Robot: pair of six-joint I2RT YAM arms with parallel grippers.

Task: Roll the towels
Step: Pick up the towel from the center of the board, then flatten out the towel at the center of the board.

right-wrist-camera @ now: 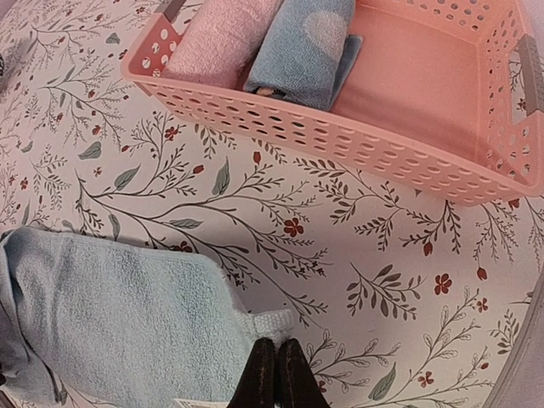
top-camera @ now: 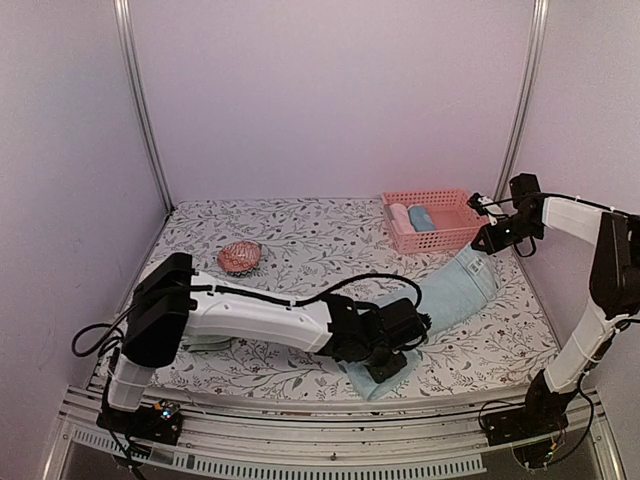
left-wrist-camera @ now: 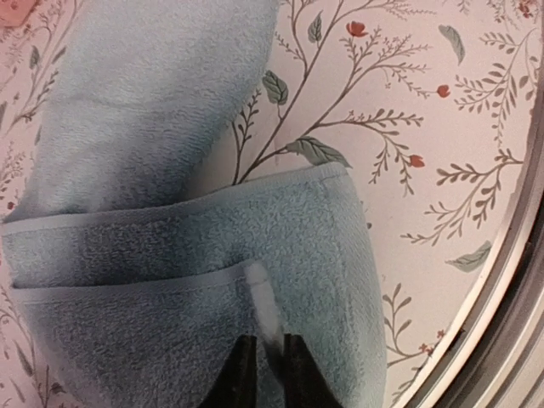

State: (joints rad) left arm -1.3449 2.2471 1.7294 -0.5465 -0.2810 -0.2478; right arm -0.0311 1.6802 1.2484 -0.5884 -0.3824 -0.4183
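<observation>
So far: two rolls [top-camera: 420, 218] in pink basket [top-camera: 440, 240]. Light blue towel [top-camera: 455, 290] only folded at near end, left gripper [left-wrist-camera: 270, 378] clamped there; right gripper [right-wrist-camera: 274, 378] pinches far corner.

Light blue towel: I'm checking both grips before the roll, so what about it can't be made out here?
Top view: near end of the light blue towel, covered by the left arm.
Left wrist view: whether the left hand clamps the fold; fingers cut off by the bottom edge.
Right wrist view: whether the right hand pinches the corner; bottom edge cuts it.
</observation>
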